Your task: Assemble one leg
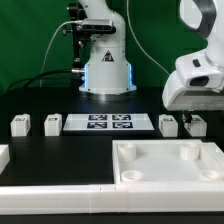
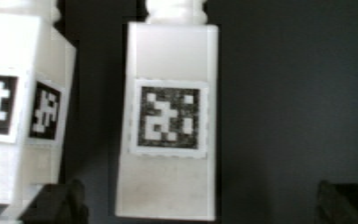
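Observation:
In the wrist view a leg (image 2: pixel 172 110), a white block with a black-and-white tag, lies between my open fingers; one fingertip (image 2: pixel 60 200) sits to one side and the other across from it, both apart from the leg. My gripper (image 2: pixel 202 203) is open and holds nothing. A second leg (image 2: pixel 19 100) lies just beside the first. In the exterior view my gripper (image 1: pixel 190 118) hangs low over two legs (image 1: pixel 168 124) (image 1: pixel 196 124) at the exterior view's right. Two more legs (image 1: pixel 20 125) (image 1: pixel 50 124) stand at the left.
The marker board (image 1: pixel 108 123) lies on the black table between the leg pairs. The large white tray-like piece with round sockets (image 1: pixel 150 172) lies in front at the right. A white part edge (image 1: pixel 4 155) shows at the left. The robot base (image 1: pixel 105 60) stands behind.

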